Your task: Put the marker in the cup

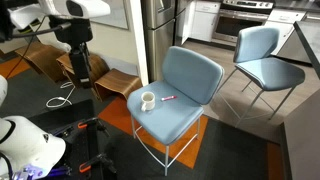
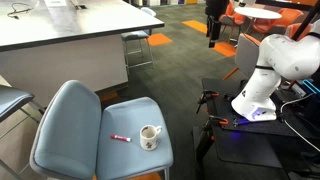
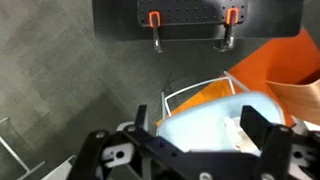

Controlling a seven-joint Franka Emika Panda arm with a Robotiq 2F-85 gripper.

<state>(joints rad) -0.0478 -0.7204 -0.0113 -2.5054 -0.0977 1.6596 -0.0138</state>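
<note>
approach step, nothing grasped. end effector (image 3: 195, 130) spread wide, empty, high and well apart from marker (image 1: 167, 98) beside cup (image 1: 147, 99) on chair seat. next: descend, align over marker.

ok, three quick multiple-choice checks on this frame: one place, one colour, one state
1. Where is the marker?
A) on the chair seat, beside the mug
B) inside the mug
C) on the floor

2. What colour is the chair seat?
A) orange
B) light blue
C) black

3. How is the pincer?
A) shut on the marker
B) shut on the mug
C) open, holding nothing

Key:
1 A: in both exterior views the marker lies flat on the cushion, apart from the mug.
2 B: the cushion is light blue.
3 C: the wrist view shows the fingers spread with nothing between them.
</note>
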